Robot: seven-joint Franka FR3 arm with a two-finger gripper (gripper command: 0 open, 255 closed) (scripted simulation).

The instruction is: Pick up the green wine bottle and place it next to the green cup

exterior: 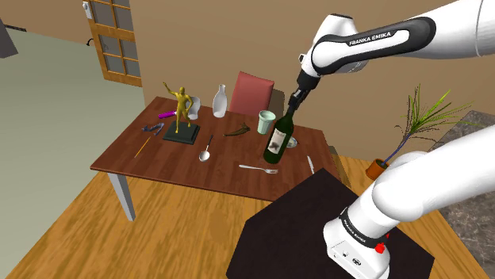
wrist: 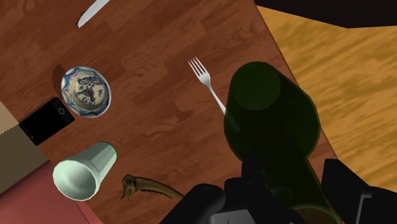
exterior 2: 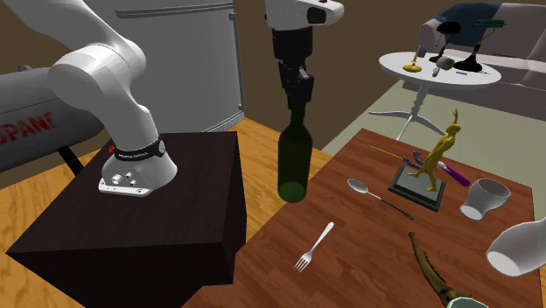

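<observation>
My black gripper (exterior: 295,101) pinching neck of dark green glass wine bottle (exterior: 278,136) — bottle tilted over brown wooden table (exterior: 159,158), base near silver fork (exterior: 258,168). Pale green cup (exterior: 266,121) upright close by — not touching bottle.

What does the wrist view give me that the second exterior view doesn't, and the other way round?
Wrist view adds: the patterned bowl and the black phone beside it. Second exterior view adds: the golden figurine, the spoon and the round white side table. Both: the tool holding the dark green bottle, the fork and the wooden table.
</observation>
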